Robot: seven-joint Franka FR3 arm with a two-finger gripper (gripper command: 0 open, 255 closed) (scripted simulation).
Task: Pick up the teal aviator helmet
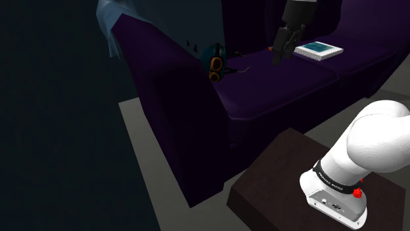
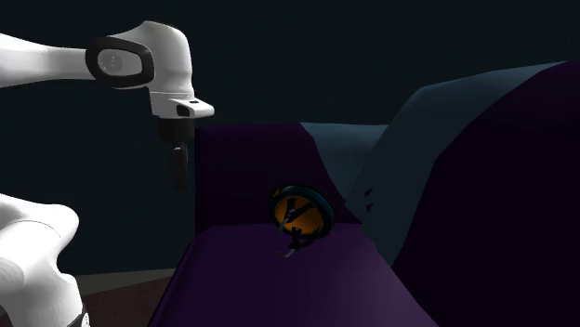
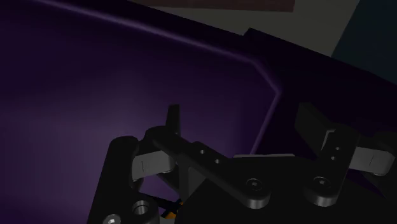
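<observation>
Hovering above the seat of the purple sofa (image 1: 282,85), the gripper (image 1: 281,49) points down with nothing in it. In the wrist view the gripper (image 3: 242,124) has its fingers (image 3: 172,119) spread wide, only bare purple cushion between them. The teal aviator helmet (image 1: 215,60) sits on the seat cushion up against the armrest (image 1: 171,98), toward the shoulder view's left of the gripper and well apart from it. Teal shell, orange goggles facing the camera there, a thin dark strap trailing on the cushion beside it. The second exterior view shows the helmet (image 2: 299,212) from the other side: orange inside, teal rim, dark straps across. There the gripper (image 2: 179,172) hangs off to that view's left, higher than the helmet, edge-on. A white book (image 1: 318,50) with a teal cover lies flat on the seat on the other side of the gripper, near it but not touching. A pale blue-grey blanket (image 2: 400,158) is draped over the sofa just past the helmet. The white arm (image 1: 374,138) rises from the dark brown stand (image 1: 276,177) at the shoulder view's lower right.
</observation>
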